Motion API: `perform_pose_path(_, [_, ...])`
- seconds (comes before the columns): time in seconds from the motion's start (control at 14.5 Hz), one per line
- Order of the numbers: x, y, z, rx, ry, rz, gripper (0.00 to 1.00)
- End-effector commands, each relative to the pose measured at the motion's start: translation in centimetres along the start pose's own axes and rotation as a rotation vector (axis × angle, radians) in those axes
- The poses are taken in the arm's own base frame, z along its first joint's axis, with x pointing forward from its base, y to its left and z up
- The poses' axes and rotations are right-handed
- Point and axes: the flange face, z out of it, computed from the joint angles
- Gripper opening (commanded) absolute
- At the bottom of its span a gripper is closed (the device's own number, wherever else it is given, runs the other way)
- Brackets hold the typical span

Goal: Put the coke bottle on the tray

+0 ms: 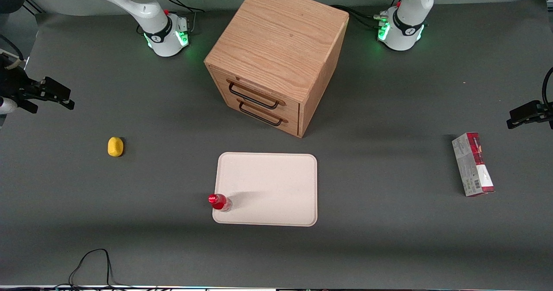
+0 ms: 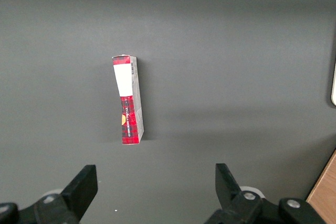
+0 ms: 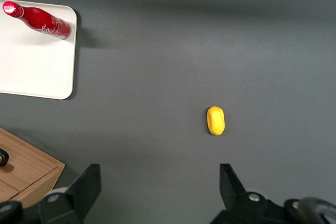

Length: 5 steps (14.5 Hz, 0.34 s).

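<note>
i see a red coke bottle [image 1: 219, 202] with a red cap and white script on the label, on a plain cream-white tray [image 1: 276, 183]. table [image 1: 389, 239] is flat dark grey. small lemon-like thing [image 1: 115, 147] is solid yellow. drawer cabinet [image 1: 276, 58] is light oak grain with black handles. carton [image 1: 473, 164] is red and grey, red plaid plus a white panel. my gripper [image 1: 65, 99], held above the table at the working arm's end, is black, fingers spread.

arm [image 1: 142, 6]: white, rounded | base ring: green light | cables: black | gripper [image 3: 160, 190]: black, fingers [image 3: 89, 184] wedge-shaped
</note>
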Motion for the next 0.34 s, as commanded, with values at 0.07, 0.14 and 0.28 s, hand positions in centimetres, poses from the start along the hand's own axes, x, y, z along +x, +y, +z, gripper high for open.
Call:
perform_pose_path(0.07, [-0.43, 0.15, -0.34, -0.009, -0.009, -0.006, 1.0])
perform_pose_path(0.14, [-0.46, 0.15, -0.31, -0.009, -0.012, -0.006, 1.0])
perform_pose_path(0.28, [-0.44, 0.23, -0.22, -0.009, -0.015, -0.005, 1.0])
